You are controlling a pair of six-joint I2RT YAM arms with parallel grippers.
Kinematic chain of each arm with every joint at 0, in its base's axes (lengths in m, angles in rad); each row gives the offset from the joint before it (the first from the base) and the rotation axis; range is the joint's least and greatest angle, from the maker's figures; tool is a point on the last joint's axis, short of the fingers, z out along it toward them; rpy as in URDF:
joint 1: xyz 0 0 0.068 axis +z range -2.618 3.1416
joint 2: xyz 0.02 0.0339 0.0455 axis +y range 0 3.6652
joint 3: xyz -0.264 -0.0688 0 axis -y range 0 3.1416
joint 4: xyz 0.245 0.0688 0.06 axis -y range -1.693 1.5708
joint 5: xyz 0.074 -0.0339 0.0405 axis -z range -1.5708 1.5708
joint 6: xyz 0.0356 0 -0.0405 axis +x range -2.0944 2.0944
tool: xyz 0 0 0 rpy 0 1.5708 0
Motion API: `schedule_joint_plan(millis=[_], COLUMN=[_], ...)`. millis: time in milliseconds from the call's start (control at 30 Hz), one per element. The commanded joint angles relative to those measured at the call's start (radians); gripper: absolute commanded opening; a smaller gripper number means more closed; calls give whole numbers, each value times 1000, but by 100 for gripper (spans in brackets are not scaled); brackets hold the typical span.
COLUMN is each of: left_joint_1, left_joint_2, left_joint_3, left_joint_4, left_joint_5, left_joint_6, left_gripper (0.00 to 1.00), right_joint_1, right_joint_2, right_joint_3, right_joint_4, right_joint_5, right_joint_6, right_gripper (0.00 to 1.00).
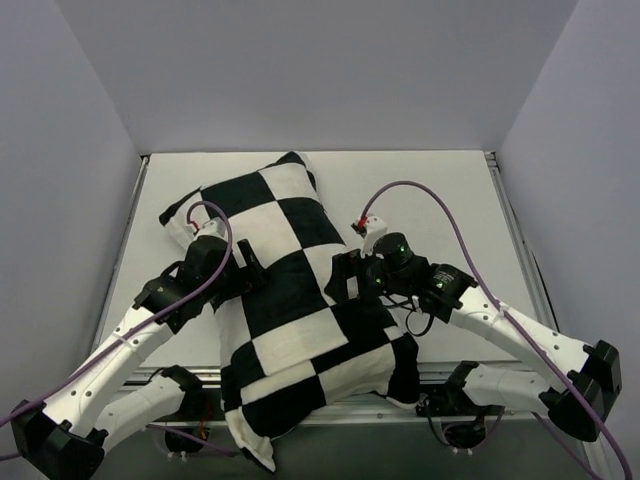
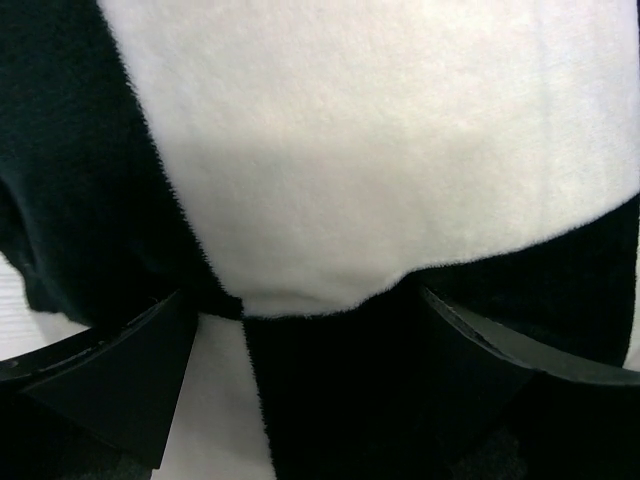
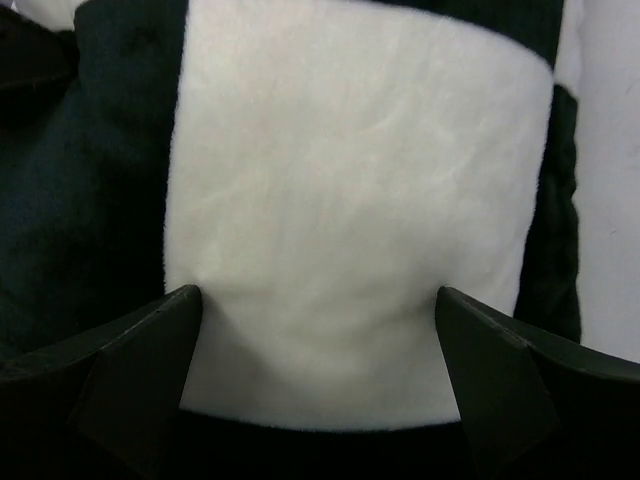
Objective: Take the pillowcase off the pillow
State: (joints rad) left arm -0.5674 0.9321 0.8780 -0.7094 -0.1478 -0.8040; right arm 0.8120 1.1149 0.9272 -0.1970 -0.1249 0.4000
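The checkered pillowcase (image 1: pixel 300 300) lies diagonally on the table (image 1: pixel 440 190), its near corner overhanging the front edge; the pillow inside is fully hidden. The 2 claws, left gripper (image 1: pixel 250 265) and right gripper (image 1: pixel 345 280), press its opposite sides, each spread wide with fabric bulging between the fingers.
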Motion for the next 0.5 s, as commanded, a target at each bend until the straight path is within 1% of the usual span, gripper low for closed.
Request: schedule_joint_plan(millis=[0,33,67,100,133,167,233,267,333,367,400,467], left_joint_1=[9,11,12,12,14,17,24,30,79,104,153,205], left_joint_2=[31,36,36,34,30,11,-15,-30,-67,-78,-76,-40], left_joint_3=[-85,-102,-135,-152,-168,-201,-235,-253,-290,-297,-297,-268], left_joint_4=[151,163,183,188,191,197,199,200,212,237,248,266], left_joint_5=[22,14,8,-1,-10,-27,-48,-58,-49,-30,3,33], left_joint_6=[-52,-66,-78,-90,-119,-130,-153,-156,-141,-127,-110,-52], left_gripper=[94,94,94,94,94,94,94,94,94,94,94,94], right_joint_1=[7,4,1,-2,-8,-10,-19,-33,-49,-69,-80,-114], right_joint_2=[-35,-18,34,64,106,194,288,381,474,559,597,701], right_joint_3=[-99,-129,-139,-142,-137,-113,-74,-52,40,76,152,232], right_joint_4=[68,96,146,171,186,230,254,267,269,262,255,226], right_joint_5=[-128,-151,-175,-212,-217,-217,-217,-216,-223,-232,-240,-234], right_joint_6=[40,40,31,23,2,-10,-55,-67,-108,-124,-139,-168], right_gripper=[96,95,94,93,91,89,87,86,80,77,75,72])
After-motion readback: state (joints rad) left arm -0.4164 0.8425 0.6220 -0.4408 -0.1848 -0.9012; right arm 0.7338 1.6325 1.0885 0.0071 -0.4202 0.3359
